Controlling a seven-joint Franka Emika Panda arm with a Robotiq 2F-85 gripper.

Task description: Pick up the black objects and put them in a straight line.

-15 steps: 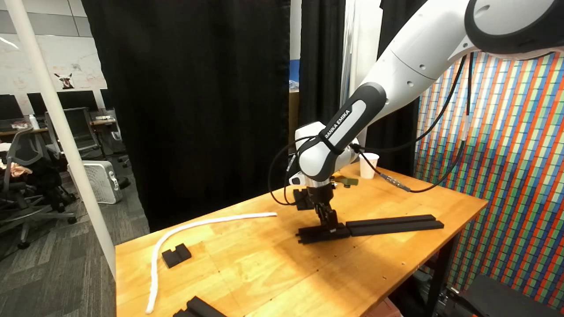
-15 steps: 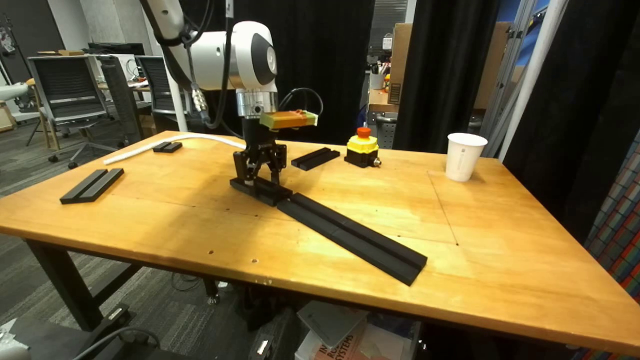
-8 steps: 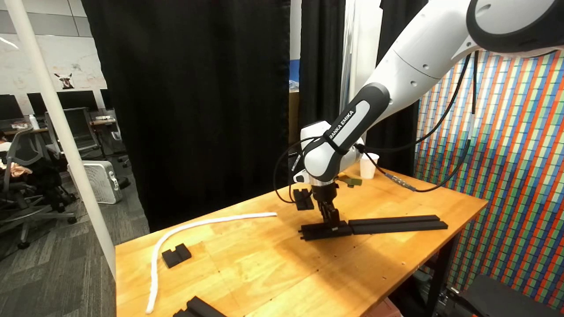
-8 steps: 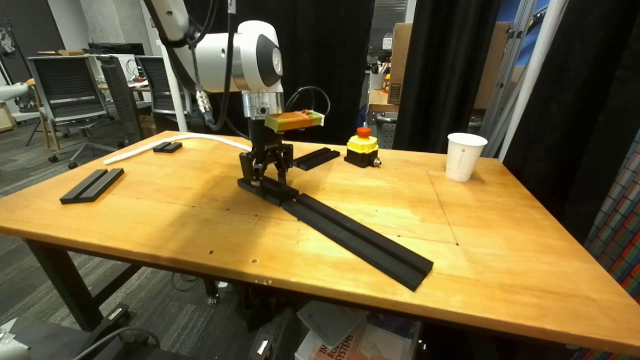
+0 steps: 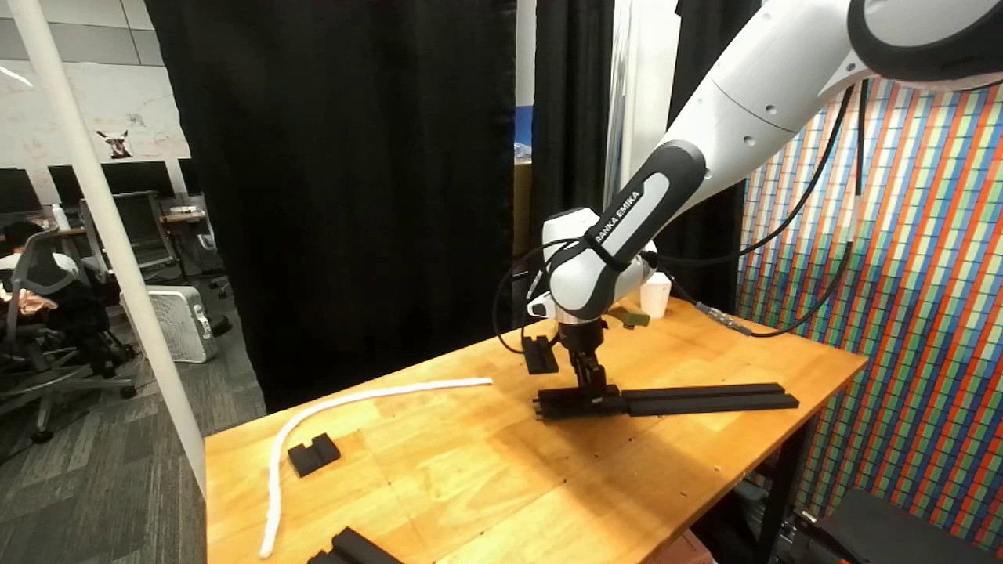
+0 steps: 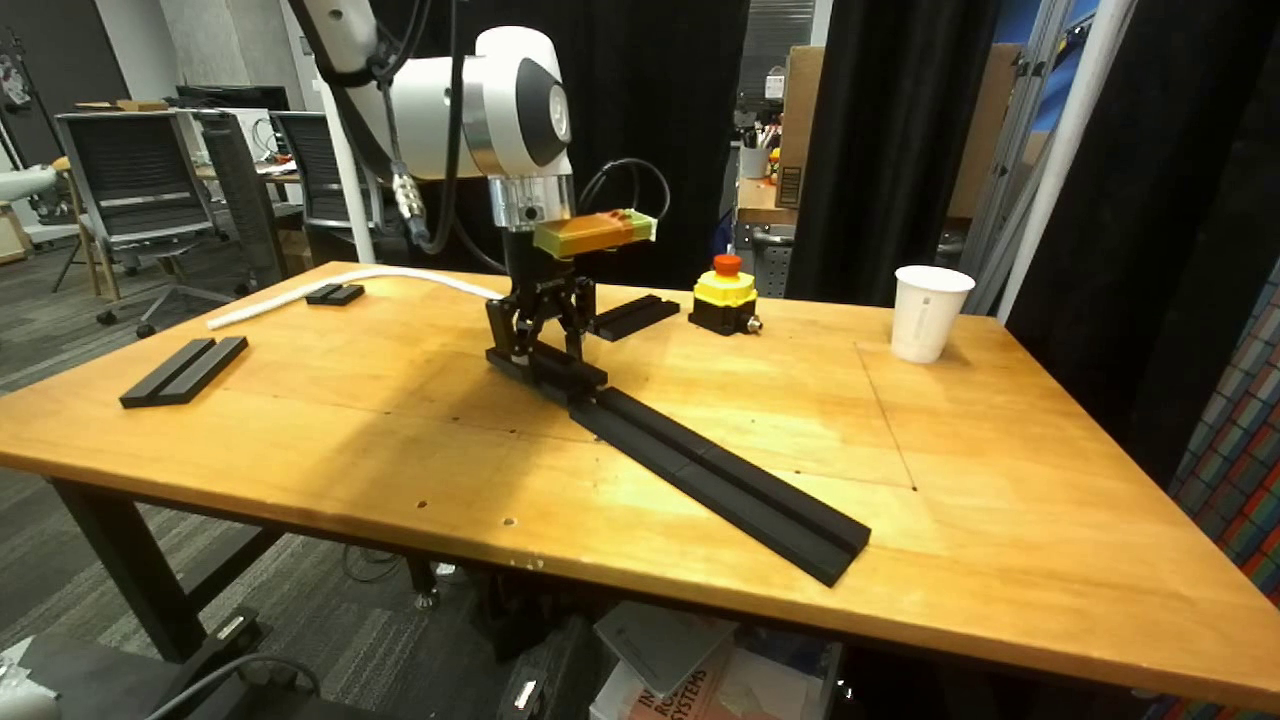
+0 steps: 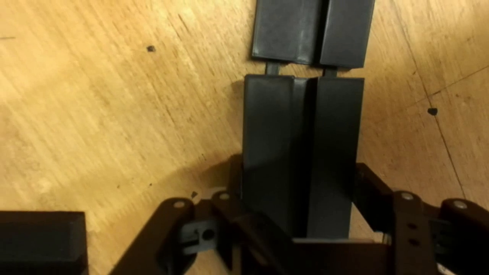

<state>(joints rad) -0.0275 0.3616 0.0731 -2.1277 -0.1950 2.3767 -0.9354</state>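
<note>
My gripper (image 6: 547, 355) is shut on a grooved black bar (image 6: 588, 376), low at the table. In the wrist view the gripper (image 7: 300, 172) has one finger against each long side of the held bar (image 7: 273, 114). Its front end faces a row of black bars (image 6: 740, 480), also in an exterior view (image 5: 713, 402). In the wrist view a narrow gap with two small pegs stands between the held bar and the row's near bar (image 7: 284, 34); they are nearly in line, slightly offset. Another black bar (image 6: 636, 317) lies behind the gripper, and one (image 6: 185, 372) lies far to the side.
A short black block (image 5: 313, 453) lies near a curved white cord (image 5: 392, 389). A yellow and red emergency stop button (image 6: 726, 298) and a white paper cup (image 6: 930, 315) stand on the wooden table (image 6: 1000, 420). A dark piece (image 7: 42, 240) shows at the wrist view's lower left.
The gripper and its bar have moved toward the row, and the held bar has turned slightly. The row has slid a little the same way, away from the gripper.
</note>
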